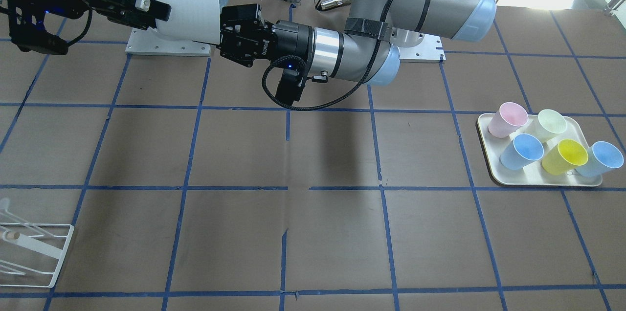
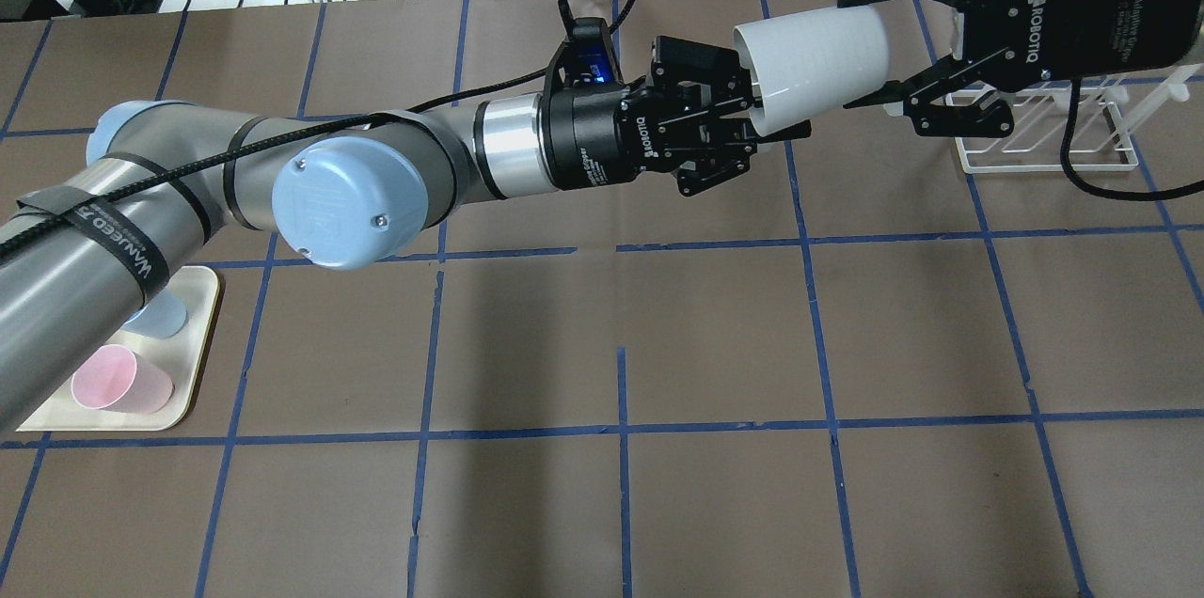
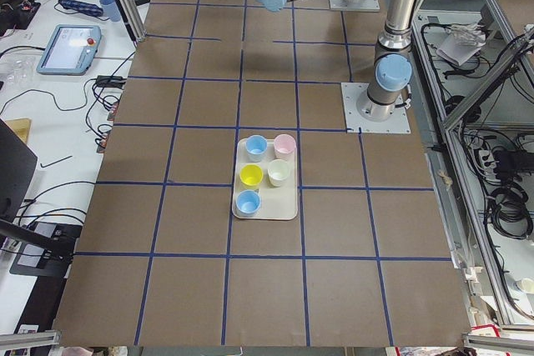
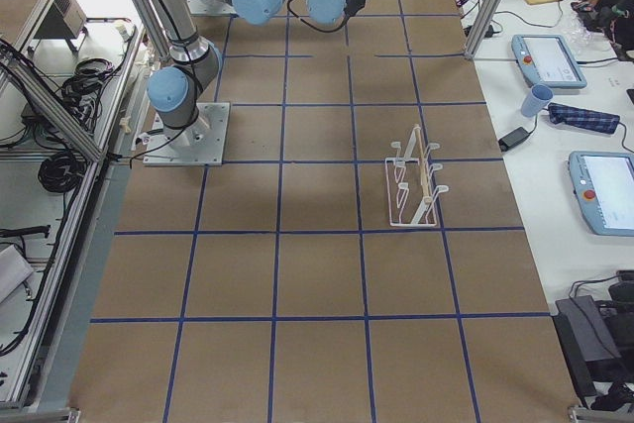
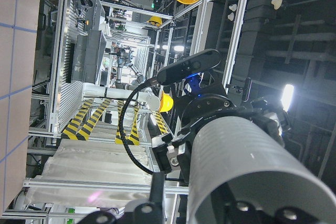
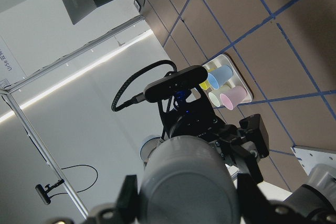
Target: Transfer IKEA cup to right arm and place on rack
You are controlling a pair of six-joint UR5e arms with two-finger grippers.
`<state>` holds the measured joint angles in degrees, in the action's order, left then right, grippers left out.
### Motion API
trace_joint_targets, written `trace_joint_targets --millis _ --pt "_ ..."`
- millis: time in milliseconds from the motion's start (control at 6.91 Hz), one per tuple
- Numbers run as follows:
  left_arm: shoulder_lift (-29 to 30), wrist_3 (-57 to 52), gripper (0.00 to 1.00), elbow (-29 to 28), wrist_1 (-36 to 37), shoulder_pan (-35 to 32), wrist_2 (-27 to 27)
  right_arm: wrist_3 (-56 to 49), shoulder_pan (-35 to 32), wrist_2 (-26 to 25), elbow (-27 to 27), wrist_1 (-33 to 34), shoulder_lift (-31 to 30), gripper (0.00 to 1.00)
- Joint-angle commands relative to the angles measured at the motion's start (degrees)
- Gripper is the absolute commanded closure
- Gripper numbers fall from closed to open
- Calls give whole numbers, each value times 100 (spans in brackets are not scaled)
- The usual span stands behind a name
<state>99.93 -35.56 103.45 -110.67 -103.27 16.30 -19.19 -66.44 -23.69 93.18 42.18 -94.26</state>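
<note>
Nearest the robot's base, the cream tray [image 2: 199, 335] carries the pink cup [image 2: 122, 379], which is no part of this job. Farther out, the left gripper [image 2: 767, 114] is letting go of the open end of the IKEA cup [image 2: 814, 57], which is sideways in the air above the table. Beyond that, the right gripper [image 2: 849, 48] has its 2 fingers spread either side of the cup's base. They press on it. Farthest off, the rack [image 2: 1063, 137] stands with no cup on it. My reading is that the pickup is done and the handover is about halfway. The left's withdrawal and the placing on the rack are left.
</note>
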Motion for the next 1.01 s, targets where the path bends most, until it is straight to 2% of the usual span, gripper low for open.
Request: trace_joint_targets --millis 0,145,289,579,868 --pt "-70 14 55 -9 -7 9 -13 29 -1 -4 -11 1 13 61" --pt "-70 14 49 0 -33 26 -56 46 8 -74 -46 1 13 67" --pt "-79 -4 48 9 -68 87 -74 151 43 -188 -72 18 21 74" --pt "-88 5 45 9 -86 105 -83 222 174 -346 -98 376 21 81" --pt "-88 40 45 9 -95 114 -92 380 402 -1090 -125 1157 13 83"
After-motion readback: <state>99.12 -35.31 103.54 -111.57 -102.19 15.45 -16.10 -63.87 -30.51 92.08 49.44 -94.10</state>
